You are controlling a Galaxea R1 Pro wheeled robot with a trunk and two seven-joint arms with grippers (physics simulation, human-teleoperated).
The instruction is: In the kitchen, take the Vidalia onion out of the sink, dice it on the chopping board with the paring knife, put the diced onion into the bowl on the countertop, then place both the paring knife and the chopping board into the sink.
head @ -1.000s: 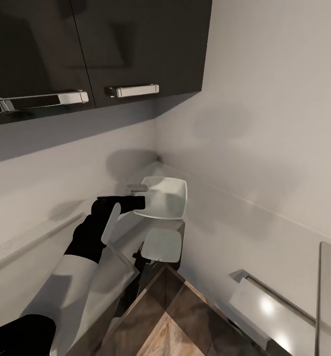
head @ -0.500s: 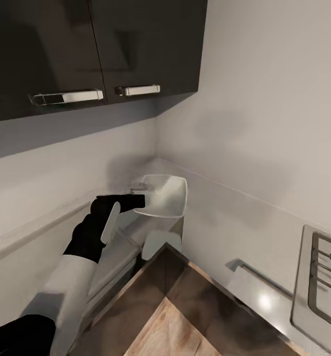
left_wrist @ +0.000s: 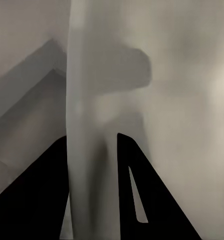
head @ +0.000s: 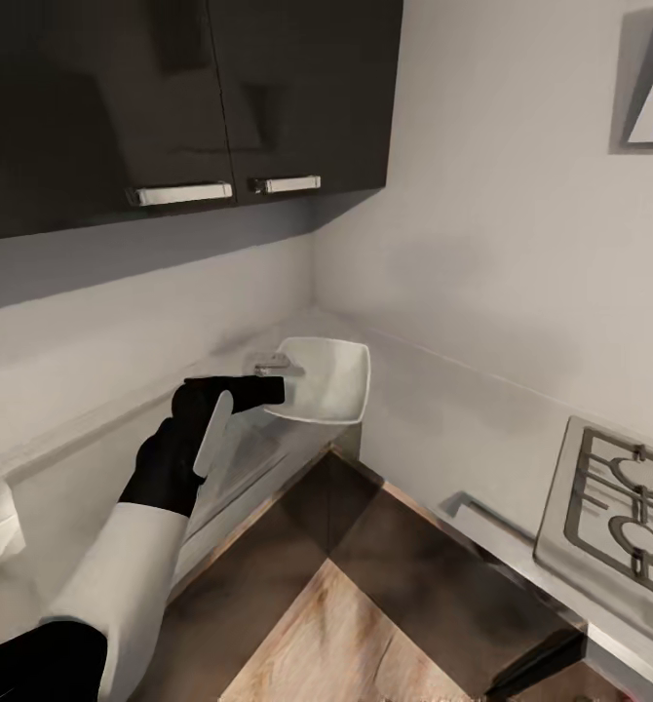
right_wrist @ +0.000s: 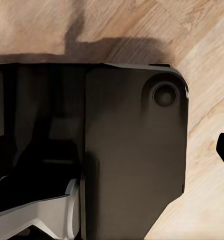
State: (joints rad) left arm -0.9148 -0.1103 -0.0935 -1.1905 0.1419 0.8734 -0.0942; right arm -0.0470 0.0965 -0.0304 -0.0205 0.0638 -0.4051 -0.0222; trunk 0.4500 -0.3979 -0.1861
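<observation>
Camera has pulled back since the earlier frame — hob [head: 614,507] now more in view; bowl [head: 324,380] unchanged relative to the left gripper [head: 268,380], rim clamped between its fingers, held aloft just ahead of the wrist. Countertop [head: 268,336] lies below and beyond — left arm nearer.

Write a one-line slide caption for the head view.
Left gripper holds the white bowl by its rim, lifted in a kitchen corner, under dark wall cabinets, with a hob alongside.
</observation>
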